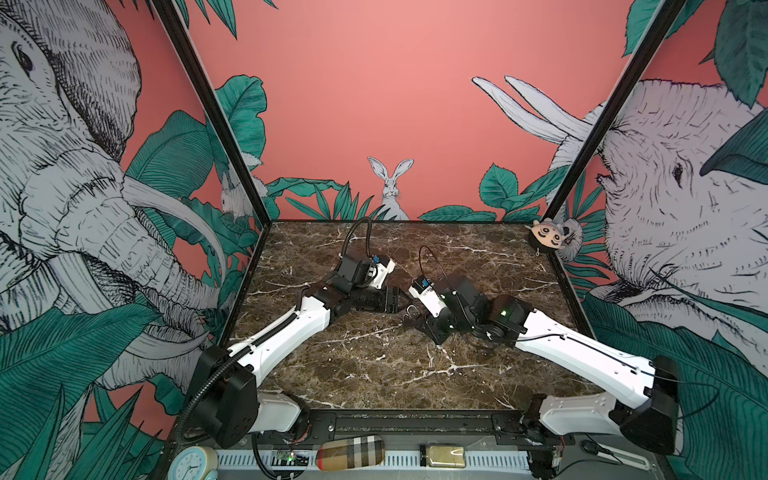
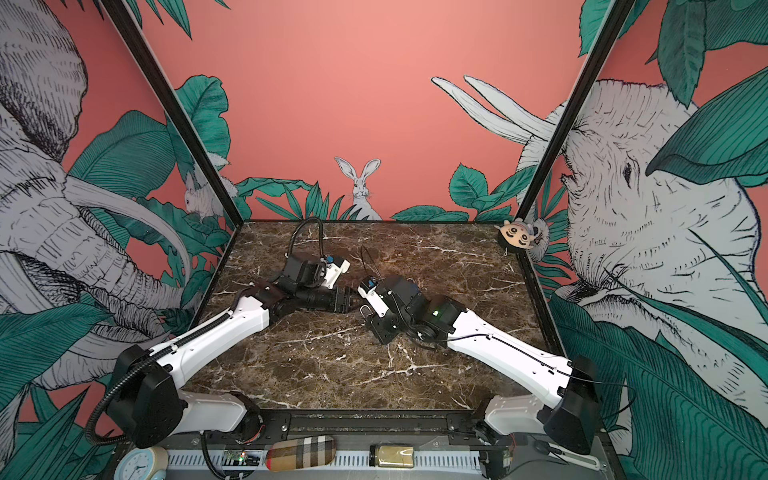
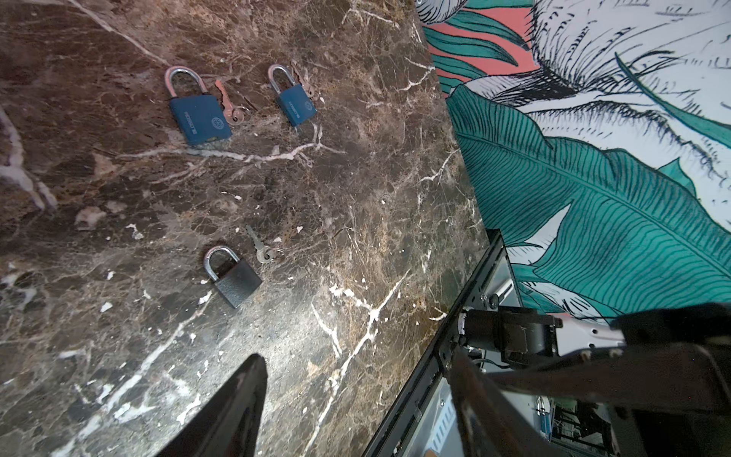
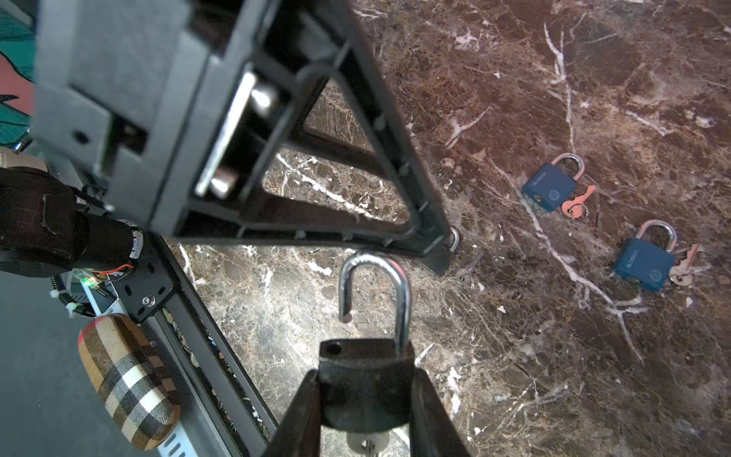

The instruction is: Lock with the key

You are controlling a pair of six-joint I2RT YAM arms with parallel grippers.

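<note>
I see right gripper [image 4: 366,372] clenched on dark padlock [image 4: 366,389], shackle [image 4: 401,292] open, lower centre of frame; left gripper [image 3: 356,356] released, jaws spread.

**Top views:** stereo pair, mounted high over the front edge, facing down and toward the back wall [image 1: 374,104]. Both take in the whole tabletop [image 1: 374,374], near-identically.

**Left wrist:** slants down on the tabletop from mid-range; blue padlocks [image 3: 199,118] lie in frame.

**Right wrist:** close, looking along the right hand [image 4: 366,374] and its held black padlock [image 4: 364,387]; the same blue padlocks lie beyond.
</note>
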